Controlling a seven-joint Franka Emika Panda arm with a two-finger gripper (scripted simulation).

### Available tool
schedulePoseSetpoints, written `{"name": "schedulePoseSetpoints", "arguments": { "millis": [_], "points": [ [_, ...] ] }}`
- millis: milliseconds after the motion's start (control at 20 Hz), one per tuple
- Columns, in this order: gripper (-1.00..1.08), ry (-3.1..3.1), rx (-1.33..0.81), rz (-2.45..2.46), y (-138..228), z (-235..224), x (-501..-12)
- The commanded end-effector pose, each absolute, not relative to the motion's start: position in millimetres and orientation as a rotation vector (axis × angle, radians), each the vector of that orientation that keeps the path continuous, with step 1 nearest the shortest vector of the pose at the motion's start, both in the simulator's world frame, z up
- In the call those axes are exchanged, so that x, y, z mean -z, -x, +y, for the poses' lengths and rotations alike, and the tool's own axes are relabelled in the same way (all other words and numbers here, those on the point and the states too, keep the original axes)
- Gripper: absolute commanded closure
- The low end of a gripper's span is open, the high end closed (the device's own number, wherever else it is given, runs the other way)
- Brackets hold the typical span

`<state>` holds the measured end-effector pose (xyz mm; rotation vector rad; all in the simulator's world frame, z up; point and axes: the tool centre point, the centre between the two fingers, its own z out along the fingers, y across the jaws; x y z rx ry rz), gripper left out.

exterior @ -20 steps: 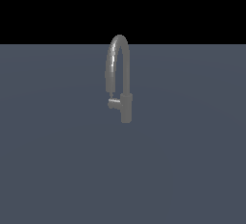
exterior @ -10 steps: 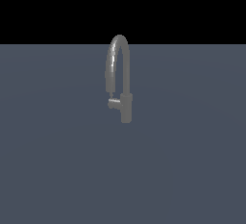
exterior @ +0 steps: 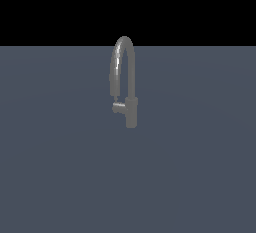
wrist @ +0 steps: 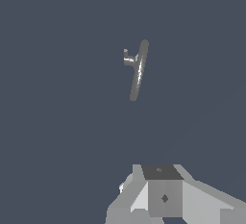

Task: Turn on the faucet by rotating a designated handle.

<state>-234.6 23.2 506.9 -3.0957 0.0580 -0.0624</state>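
Observation:
The grey faucet [exterior: 131,111] stands upright on the flat grey-blue surface, its arched gooseneck spout [exterior: 121,62] rising from a short post. The stubby handle [exterior: 119,107] juts from the post toward the exterior view's left. In the wrist view the faucet [wrist: 138,71] is seen from above and far off, with the handle [wrist: 128,59] sticking out at its side. Only part of my gripper [wrist: 163,194] shows at the picture's edge, well apart from the faucet. Its fingers are not clearly visible. The gripper does not show in the exterior view.
The flat grey-blue surface [exterior: 60,167] stretches all around the faucet. A black background lies beyond its far edge.

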Motion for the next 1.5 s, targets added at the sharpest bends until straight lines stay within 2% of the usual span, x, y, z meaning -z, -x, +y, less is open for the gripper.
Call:
{"name": "schedulePoseSetpoints", "arguments": {
  "millis": [0,650,1450],
  "points": [
    [1.08,3.094,0.043,0.107,228,22,-504],
    [1.08,3.082,-0.104,0.521,171,18,-469],
    [1.08,3.059,-0.242,1.118,101,18,-400]
  ]
}}
